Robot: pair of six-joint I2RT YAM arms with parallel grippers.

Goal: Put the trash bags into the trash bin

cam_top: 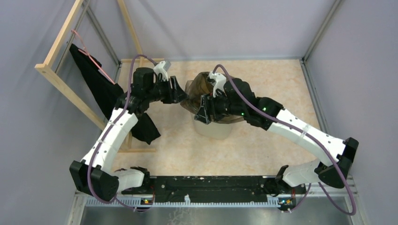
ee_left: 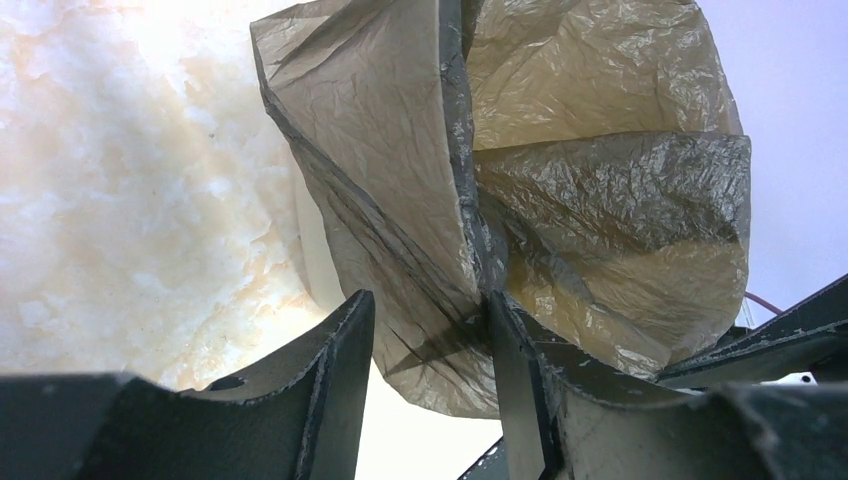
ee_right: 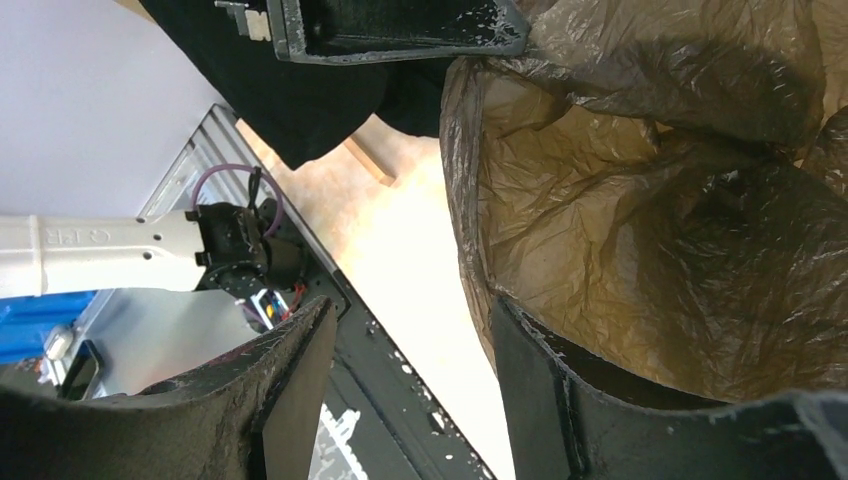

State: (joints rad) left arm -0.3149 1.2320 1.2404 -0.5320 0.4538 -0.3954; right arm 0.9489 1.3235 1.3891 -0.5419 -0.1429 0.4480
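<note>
The thin brown see-through trash bag [cam_top: 196, 87] is bunched over the cream trash bin [cam_top: 213, 130] at the middle of the table. My left gripper [cam_top: 181, 96] is at the bag's left edge. In the left wrist view its jaws [ee_left: 430, 350] stand wide apart, with a fold of the bag [ee_left: 560, 180] hanging between them against the right finger [ee_left: 520, 380]. My right gripper [cam_top: 206, 110] is above the bin at the bag's near side. Its jaws [ee_right: 410, 370] are open, and the bag's edge [ee_right: 600, 220] lies against the right finger [ee_right: 530, 390].
A black cloth [cam_top: 101, 91] hangs from a wooden frame [cam_top: 61, 79] at the left, close to my left arm. It also shows in the right wrist view [ee_right: 300, 100]. The black base rail [cam_top: 211, 187] runs along the near edge. Walls enclose the beige table [cam_top: 277, 84].
</note>
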